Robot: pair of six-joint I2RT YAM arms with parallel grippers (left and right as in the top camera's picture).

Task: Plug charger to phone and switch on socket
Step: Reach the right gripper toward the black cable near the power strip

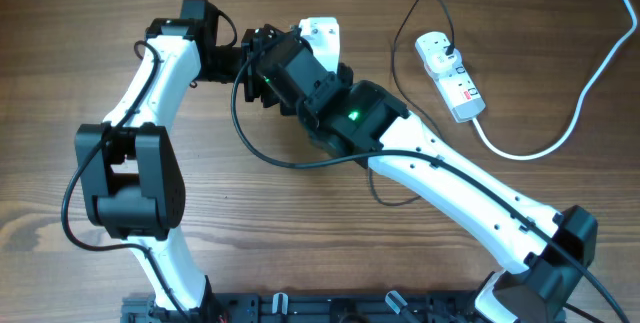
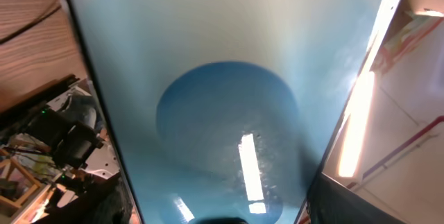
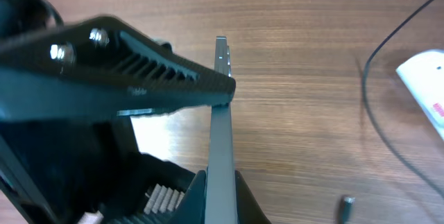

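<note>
From above, the left gripper [image 1: 262,51] and right gripper [image 1: 300,63] crowd the pale phone [image 1: 322,33], with the socket [image 1: 450,75] well to its right, while the left wrist sees only the phone's cyan screen [image 2: 229,78], and the right wrist shows the phone edge-on [image 3: 220,134] against a black ribbed finger [image 3: 173,78], with the charger's plug tip [image 3: 345,207] lying loose on the table [image 3: 298,37], and the left gripper is well open, the right nearly shut.

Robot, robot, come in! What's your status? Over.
Left fingers and right fingers crowd the phone, left well open, right nearly shut. Phone up on edge. Charger plug seems loose on table, not in. Nothing seen blocking.
</note>
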